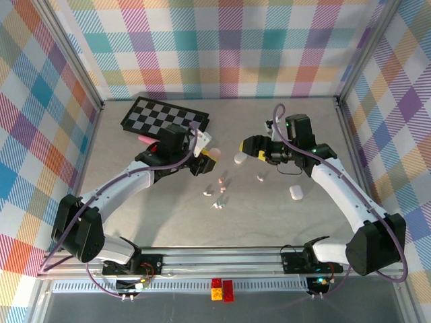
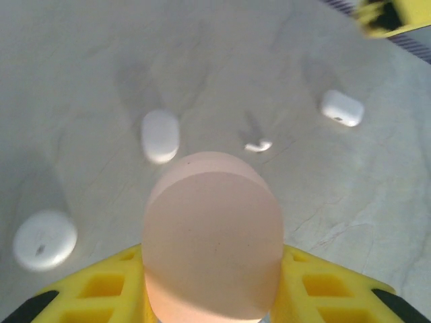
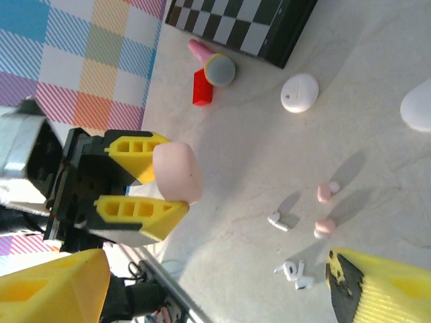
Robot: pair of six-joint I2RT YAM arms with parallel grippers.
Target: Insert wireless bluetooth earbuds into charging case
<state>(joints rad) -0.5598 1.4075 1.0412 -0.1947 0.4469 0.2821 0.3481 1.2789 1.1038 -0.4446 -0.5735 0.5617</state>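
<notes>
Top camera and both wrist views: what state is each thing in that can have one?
left gripper, shut on pink case
pink case, closed, held above the table
right gripper, open, empty
white cases, closed, lying on table
earbuds, loose on table

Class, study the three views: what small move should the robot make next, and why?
Probably bring the open right gripper to the pink case to lift its lid: the left gripper holds it, seemingly closed, above the table, while the earbuds lie loose below.
</notes>
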